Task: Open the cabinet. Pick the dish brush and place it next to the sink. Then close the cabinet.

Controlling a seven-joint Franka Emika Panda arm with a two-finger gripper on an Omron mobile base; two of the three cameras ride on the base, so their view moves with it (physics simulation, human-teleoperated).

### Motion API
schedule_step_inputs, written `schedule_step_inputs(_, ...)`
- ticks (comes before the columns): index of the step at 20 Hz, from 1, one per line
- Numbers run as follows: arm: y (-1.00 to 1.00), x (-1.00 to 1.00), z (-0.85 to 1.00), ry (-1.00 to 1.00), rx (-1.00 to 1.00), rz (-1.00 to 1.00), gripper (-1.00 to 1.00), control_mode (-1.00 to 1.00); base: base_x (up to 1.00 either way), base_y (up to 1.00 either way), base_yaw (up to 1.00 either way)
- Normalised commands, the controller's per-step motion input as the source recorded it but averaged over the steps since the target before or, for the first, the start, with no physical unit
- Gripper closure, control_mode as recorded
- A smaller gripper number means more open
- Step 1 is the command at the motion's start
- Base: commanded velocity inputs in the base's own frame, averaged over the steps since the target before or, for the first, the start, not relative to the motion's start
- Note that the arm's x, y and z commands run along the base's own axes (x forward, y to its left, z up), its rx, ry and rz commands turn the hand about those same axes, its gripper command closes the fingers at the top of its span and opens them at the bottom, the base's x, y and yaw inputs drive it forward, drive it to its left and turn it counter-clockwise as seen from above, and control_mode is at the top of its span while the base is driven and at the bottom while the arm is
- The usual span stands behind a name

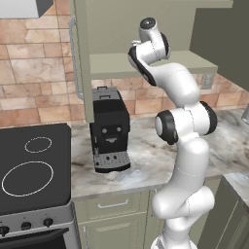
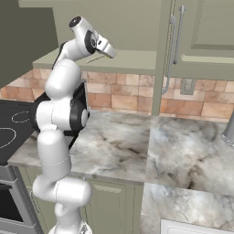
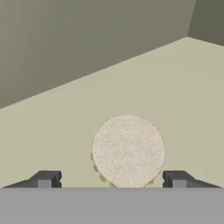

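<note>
I have the arm reaching up into the open cabinet (image 1: 146, 63), and the dish brush (image 3: 127, 151) lies on its one plain shelf, straight ahead of the hand camera: what I see of it is a pale, speckled round face with a fringe of yellowish bristles showing along its lower edge. I judge it a light thing, stiff in the body but soft and springy at the bristles, so a squeeze on the bristle fringe could slip or give; I would rather close on the hard round body across its width, or on the handle if one lies behind, which I cannot see from here. Being light, it could also skid along the smooth shelf if one finger meets it first. The pincer (image 3: 111, 180) stands wide apart, its two dark tips either side of the brush's lower edge with clear shelf between each tip and the disc, so it holds nothing and touches nothing that I can make out. From the right base camera the hand (image 2: 101, 47) hangs inside the cabinet, over the shelf, behind its front lip.
</note>
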Motion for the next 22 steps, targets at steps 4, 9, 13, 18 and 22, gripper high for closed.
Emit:
schedule_step_inputs(4,0.03,-0.02,-0.10,0.00,0.04,-0.10,1.00,-1.00,0.00,0.00,0.00)
schedule_step_inputs(9,0.06,-0.25,-0.09,-0.04,0.03,-0.07,1.00,-1.00,0.00,0.00,0.00)
schedule_step_inputs(13,0.09,-0.53,-0.03,0.00,0.07,-0.02,1.00,-1.00,0.00,0.00,0.00)
schedule_step_inputs(18,0.05,-0.63,-0.01,0.00,0.04,-0.05,1.00,-1.00,0.00,0.00,0.00)
schedule_step_inputs(22,0.00,-0.71,0.00,0.00,0.01,-0.06,1.00,-1.00,0.00,0.00,0.00)
